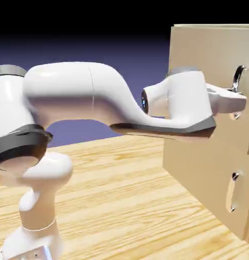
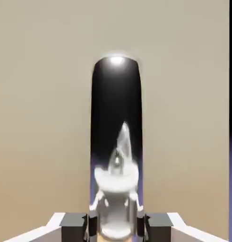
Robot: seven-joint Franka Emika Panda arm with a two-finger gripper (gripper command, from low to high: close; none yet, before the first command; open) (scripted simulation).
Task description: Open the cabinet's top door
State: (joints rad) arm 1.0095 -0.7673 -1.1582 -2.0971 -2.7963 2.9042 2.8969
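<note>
Wooden table (image 1: 121, 198) under the arm; blue-violet backdrop behind. Nothing stands between hand and cabinet (image 1: 207, 152), which sits at the exterior view's right, a beige box. Top door (image 1: 197, 51) flat, apparently flush, though the angle is poor. Its curved silver handle (image 2: 116, 142) fills the hand view, mirror-dark. Gripper (image 2: 116, 227) clenched on that handle, fingers (image 2: 74, 222) pressed against either side. Lower panel (image 1: 217, 193) carries a small handle.
</note>
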